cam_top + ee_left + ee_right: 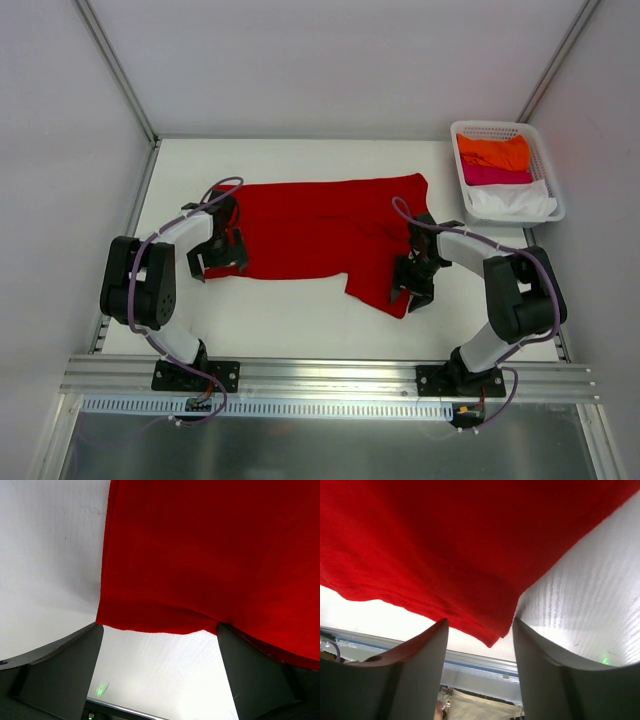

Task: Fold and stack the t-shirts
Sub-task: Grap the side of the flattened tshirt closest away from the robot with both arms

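Note:
A deep red t-shirt [320, 225] lies spread flat across the middle of the table. My left gripper [220, 268] is open at its near left corner; in the left wrist view the red hem [200, 570] runs just beyond the open gripper [159, 628], with bare table between the fingers [60, 675]. My right gripper [410, 295] is open at the shirt's near right sleeve; in the right wrist view the gripper [479, 625] straddles a red cloth corner [490, 630] that hangs between the jaws. Orange [492, 152], magenta [495, 176] and white [512, 202] shirts lie in the basket.
The white lattice basket [556, 190] stands at the table's back right corner. White walls with metal posts close in the table on three sides. An aluminium rail [330, 372] carrying both arm bases runs along the near edge.

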### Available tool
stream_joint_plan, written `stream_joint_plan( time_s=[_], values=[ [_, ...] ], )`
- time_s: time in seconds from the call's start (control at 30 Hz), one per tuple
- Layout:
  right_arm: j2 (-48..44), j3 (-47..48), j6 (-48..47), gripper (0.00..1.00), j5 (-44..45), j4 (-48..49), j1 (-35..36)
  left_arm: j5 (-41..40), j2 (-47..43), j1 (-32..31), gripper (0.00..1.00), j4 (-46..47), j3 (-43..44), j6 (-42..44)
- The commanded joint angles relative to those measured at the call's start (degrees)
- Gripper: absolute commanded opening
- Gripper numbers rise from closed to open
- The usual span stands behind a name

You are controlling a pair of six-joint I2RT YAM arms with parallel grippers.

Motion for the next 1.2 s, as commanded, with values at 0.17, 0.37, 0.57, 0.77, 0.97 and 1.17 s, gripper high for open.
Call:
stream_joint_plan(
  time_s=[0.17,0.37,0.57,0.77,0.97,1.17],
  values=[
    [0.28,-1.02,0.41,0.41,-0.08,0.6,1.38,0.06,-2.54,1.63,0.98,0.82,-2.2,2.13],
    [-1.56,-1.11,0.49,0.01,1.15,-1.06,1.74,-0.03,-3.77,1.63,0.96,0.82,-2.29,2.22],
    [-2.36,-0.15,0.23,0.0,1.77,-2.3,1.74,-2.57,-3.87,1.63,0.78,-1.2,-1.32,2.22],
    [-1.13,0.73,0.05,0.01,1.16,-2.47,1.82,-9.6,-3.86,1.63,0.87,-6.73,2.1,1.87],
    [-0.34,1.09,-0.12,0.01,0.81,-2.47,1.82,-10.93,-5.01,1.72,0.94,-8.24,2.55,1.7],
    [0.28,1.88,-0.3,0.0,0.37,-2.47,1.74,-3.46,-1.49,3.47,0.94,-3.49,-0.79,0.2]
  ],
)
